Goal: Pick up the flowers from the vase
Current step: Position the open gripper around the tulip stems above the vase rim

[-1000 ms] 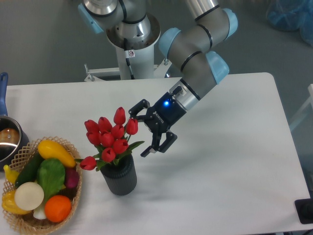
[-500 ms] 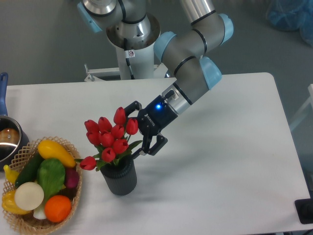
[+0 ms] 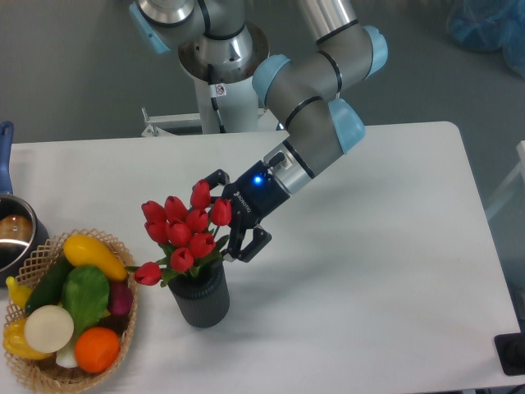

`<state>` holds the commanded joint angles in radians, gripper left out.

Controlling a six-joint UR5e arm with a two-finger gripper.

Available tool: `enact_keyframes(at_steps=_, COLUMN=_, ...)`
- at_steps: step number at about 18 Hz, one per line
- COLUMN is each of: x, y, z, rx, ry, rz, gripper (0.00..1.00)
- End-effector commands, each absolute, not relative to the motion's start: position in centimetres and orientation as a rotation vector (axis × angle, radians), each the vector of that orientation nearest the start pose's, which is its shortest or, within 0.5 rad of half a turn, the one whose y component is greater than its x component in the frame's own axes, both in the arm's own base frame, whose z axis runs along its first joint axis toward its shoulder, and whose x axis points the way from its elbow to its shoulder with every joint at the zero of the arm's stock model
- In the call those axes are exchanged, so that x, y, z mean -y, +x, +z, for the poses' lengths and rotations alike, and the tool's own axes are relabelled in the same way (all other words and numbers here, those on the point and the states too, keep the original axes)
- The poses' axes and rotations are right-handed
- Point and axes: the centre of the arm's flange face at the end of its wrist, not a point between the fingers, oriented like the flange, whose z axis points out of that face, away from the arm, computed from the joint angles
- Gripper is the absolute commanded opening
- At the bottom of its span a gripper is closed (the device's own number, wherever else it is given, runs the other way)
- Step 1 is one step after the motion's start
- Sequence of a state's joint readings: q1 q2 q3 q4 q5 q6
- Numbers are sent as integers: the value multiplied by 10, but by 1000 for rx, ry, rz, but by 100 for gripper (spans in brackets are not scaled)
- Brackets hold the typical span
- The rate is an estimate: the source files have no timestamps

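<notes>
The flowers (image 3: pixel 182 230), a bunch of red tulips with green leaves, stand upright in the vase (image 3: pixel 200 297), a short dark grey ribbed cylinder near the table's front left. My gripper (image 3: pixel 224 218) comes in from the right at the height of the blooms and is open. One finger shows behind the top tulip and the other just right of the leaves. The right-hand blooms lie at the mouth of the jaws. I cannot tell whether the fingers touch the tulips.
A wicker basket (image 3: pixel 130 316) of colourful fruit and vegetables sits just left of the vase. A metal pot (image 3: pixel 15 236) with a blue handle is at the left edge. The arm's base (image 3: pixel 221 74) stands behind the white table (image 3: pixel 369 271).
The gripper has moved left toward the flowers, from beside the bunch to straddling its right side. It has stayed open. Flowers and vase have not moved.
</notes>
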<state>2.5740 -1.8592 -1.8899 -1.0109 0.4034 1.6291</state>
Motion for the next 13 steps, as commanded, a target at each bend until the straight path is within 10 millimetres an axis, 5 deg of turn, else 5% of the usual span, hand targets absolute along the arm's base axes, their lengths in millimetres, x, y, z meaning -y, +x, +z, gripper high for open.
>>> enact_keyframes(at_steps=13, x=-489, y=-333, z=302, rx=-572, ry=-1841, rz=-400, gripper=100)
